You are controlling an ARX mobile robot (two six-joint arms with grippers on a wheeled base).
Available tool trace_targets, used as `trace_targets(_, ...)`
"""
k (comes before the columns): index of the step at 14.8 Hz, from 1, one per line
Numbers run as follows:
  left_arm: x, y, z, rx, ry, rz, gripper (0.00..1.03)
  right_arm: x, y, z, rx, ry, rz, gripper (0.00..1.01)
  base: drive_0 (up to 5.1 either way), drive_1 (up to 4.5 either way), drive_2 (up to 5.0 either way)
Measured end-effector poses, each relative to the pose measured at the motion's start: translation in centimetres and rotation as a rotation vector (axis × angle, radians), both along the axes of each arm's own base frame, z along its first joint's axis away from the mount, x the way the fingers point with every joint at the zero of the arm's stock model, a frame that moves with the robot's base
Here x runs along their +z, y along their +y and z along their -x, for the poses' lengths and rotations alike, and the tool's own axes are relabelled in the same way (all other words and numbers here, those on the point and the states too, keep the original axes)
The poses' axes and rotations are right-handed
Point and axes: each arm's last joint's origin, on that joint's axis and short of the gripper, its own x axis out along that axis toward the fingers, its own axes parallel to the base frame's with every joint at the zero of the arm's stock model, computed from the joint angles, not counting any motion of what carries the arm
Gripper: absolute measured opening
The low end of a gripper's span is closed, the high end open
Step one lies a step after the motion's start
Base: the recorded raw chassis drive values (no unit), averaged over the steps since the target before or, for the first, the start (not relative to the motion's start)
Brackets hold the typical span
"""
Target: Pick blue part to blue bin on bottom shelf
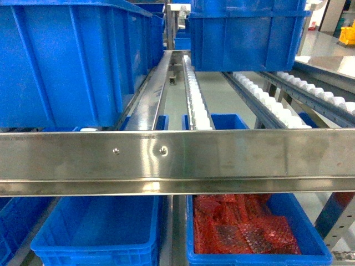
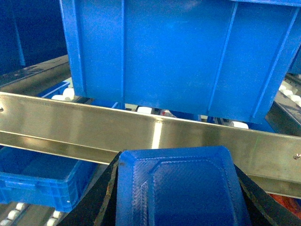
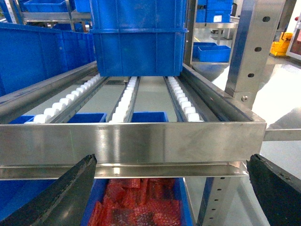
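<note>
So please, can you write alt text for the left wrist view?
The left gripper holds a flat blue part between its black fingers, before a shiny steel front rail. A large blue bin sits on white rollers behind it.

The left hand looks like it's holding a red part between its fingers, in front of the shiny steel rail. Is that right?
Not quite: the part is blue, not red, as the left wrist view shows. The left hand does hold it between its dark fingers, in front of the shiny steel rail. The only red things are the bagged items in a lower bin.
</note>
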Motion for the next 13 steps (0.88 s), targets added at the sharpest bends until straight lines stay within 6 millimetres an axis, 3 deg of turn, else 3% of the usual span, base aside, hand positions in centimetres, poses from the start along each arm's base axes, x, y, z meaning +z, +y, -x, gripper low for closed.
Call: trace_targets(13,-0.03,0.0,0.0,-0.002,0.003,0.0,0.44,0.03,0.0,0.0,-0.001,-0.003,0.0,0.98,0.0,0.0,0.0)
